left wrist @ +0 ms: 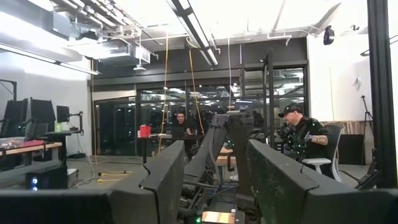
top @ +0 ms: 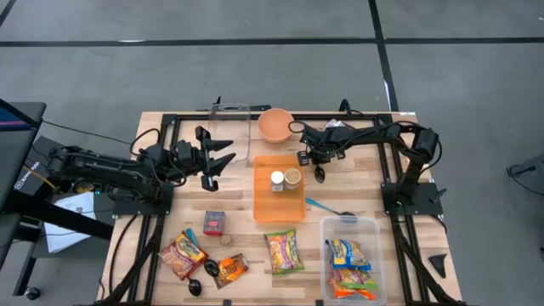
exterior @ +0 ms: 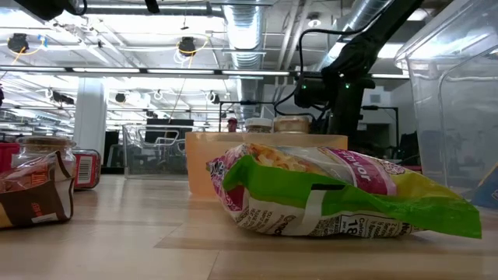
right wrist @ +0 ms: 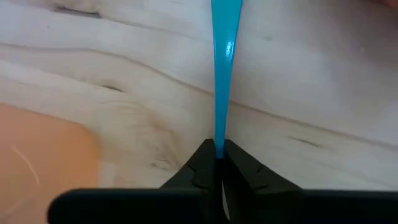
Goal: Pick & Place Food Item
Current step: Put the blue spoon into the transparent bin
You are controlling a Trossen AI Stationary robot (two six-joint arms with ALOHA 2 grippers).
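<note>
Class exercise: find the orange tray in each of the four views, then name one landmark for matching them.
High view: orange tray at table centre, carrying two jars.
Low view: mid-picture, behind the green snack bag, jars on top.
Left wrist view: not in it.
Right wrist view: only an orange corner, beside the blue spoon.
Landmark: the jars link the high and low views.

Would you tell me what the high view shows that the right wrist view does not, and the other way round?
Only the high view: the left gripper, open, left of the tray, plus the bowl, jars, snack bags and bin. Only the right wrist view: the right gripper shut on the blue utensil. Both: the table and orange tray.
</note>
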